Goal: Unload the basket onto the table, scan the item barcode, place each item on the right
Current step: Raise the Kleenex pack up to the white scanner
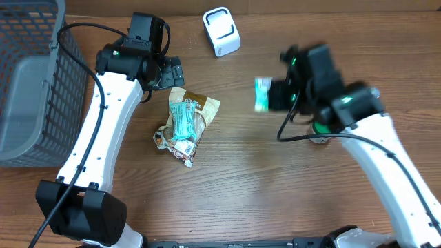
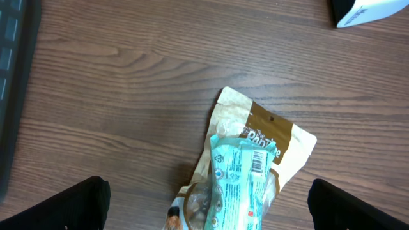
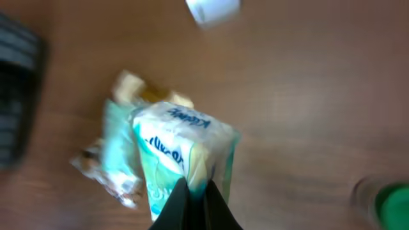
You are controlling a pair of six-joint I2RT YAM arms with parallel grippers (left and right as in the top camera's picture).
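My right pincer (image 3: 195,195) is closed tight on the lower edge of a green-and-white tissue pack (image 3: 182,150). I hold it off the bench (image 1: 275,193), right of centre in the overhead view, below and to the right of the white scanner (image 1: 221,31) at the top middle. My left pincer (image 1: 169,72) is spread wide and grips nothing, above the upper end of a teal packet (image 2: 239,176) lying on a brown pouch (image 2: 271,131) left of centre.
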